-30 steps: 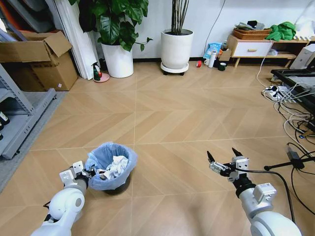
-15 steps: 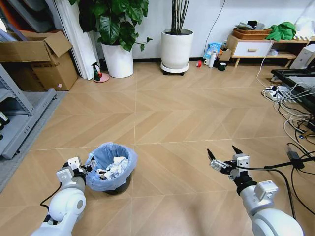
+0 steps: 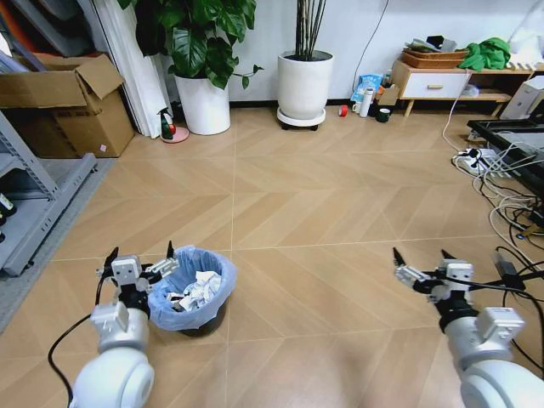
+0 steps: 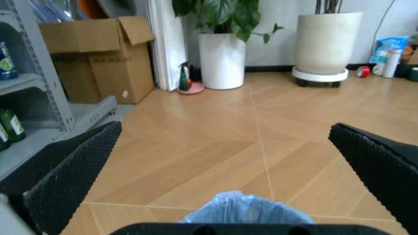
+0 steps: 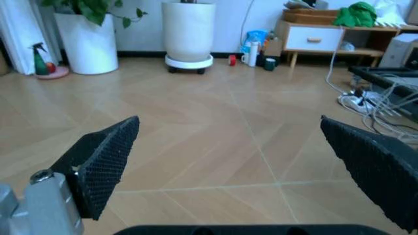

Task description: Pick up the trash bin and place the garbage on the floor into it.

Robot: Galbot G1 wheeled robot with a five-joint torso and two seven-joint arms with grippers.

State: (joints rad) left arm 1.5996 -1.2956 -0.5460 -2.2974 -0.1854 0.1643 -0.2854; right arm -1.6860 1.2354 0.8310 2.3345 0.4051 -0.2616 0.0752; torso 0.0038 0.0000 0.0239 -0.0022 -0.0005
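Observation:
The trash bin, small and dark with a crinkly light blue bag, stands on the floor at the near left. Crumpled white paper wads lie inside it. My left gripper is open just left of the bin's rim, one fingertip close to the bag. In the left wrist view that gripper spreads wide above the top of the bag. My right gripper hovers open and holds nothing over bare floor at the near right, and its own view shows it the same way. A red can sits far off by the cabinet.
Two large white plant pots stand along the back wall, with a spray bottle beside the left one. A cardboard box and a metal shelf line the left side. Cables cover the floor at right. A low cabinet is at the back right.
My left gripper has come off the bin's rim, opened and moved up. My right arm has shifted to the right. The bin has stayed in place.

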